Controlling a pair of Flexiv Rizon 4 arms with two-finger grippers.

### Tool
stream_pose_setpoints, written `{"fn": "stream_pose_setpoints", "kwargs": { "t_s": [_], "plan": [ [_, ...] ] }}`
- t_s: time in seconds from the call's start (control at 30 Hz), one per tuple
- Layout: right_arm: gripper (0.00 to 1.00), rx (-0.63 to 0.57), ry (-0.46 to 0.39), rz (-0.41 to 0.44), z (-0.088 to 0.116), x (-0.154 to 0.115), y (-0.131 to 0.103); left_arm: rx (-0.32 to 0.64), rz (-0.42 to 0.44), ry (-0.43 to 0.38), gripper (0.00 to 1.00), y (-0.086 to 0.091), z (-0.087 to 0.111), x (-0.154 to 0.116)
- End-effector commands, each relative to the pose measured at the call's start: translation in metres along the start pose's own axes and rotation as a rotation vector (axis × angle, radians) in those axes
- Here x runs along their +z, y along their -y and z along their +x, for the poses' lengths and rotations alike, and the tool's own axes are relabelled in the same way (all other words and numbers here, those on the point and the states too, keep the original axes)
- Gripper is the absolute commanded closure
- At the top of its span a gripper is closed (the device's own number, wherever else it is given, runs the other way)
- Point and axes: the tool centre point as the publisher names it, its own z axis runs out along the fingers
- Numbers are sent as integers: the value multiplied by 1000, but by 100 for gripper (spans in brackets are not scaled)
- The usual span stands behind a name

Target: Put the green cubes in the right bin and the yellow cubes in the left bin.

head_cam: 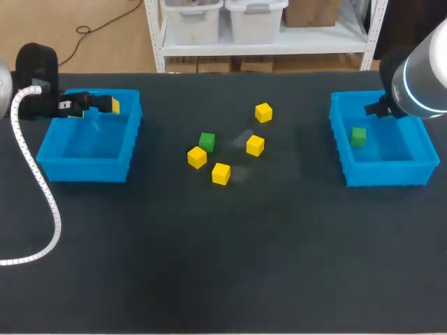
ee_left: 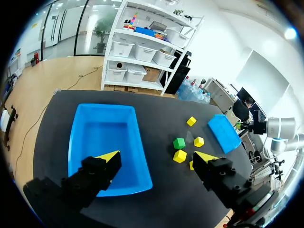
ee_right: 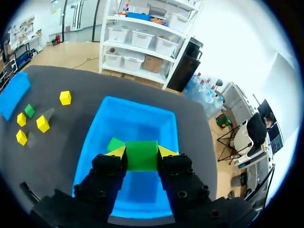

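Our right gripper (ee_right: 142, 153) clenched on green cube (ee_right: 142, 156) above right bin (head_cam: 384, 173), frame's right. Risk: dropped from height, it bounces off second green cube (ee_right: 115, 144), out of bin. Left gripper (ee_left: 156, 157) spread, empty, over left bin (ee_left: 102, 123).

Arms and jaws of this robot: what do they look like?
The left arm is black near its end, with a white ribbed cable trailing from it. The right arm is silver-grey with a blue ring. Both have blocky black jaws tipped yellow.

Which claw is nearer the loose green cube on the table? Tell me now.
Left. The left claw is over the left bin, open; the right claw, shut on another green cube, is over the right bin, farther from the loose green cube.
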Motion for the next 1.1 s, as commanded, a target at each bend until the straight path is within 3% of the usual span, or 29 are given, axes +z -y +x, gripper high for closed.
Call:
{"fn": "stream_pose_setpoints", "kwargs": {
  "t_s": [0.03,0.07,0.27,0.5,0.67,0.93,1.1],
  "plan": [
    [16,-16,-12,-22,-8,27,-7,2,10,6,0,-2,1,0],
    [0,-28,-11,-26,-10,27,-9,2,10,6,0,-2,1,0],
    [0,-124,0,-66,-34,31,-35,2,10,6,0,-2,1,0],
    [0,-330,74,-156,-96,45,-111,2,10,6,0,-2,1,0],
    [0,-426,125,-213,-134,57,-150,2,10,6,0,-2,1,0],
    [0,-571,139,-307,-171,61,-200,2,10,6,0,-2,1,0],
    [0,-748,79,-363,-183,57,-238,2,10,6,0,-2,1,0]
  ]
}}
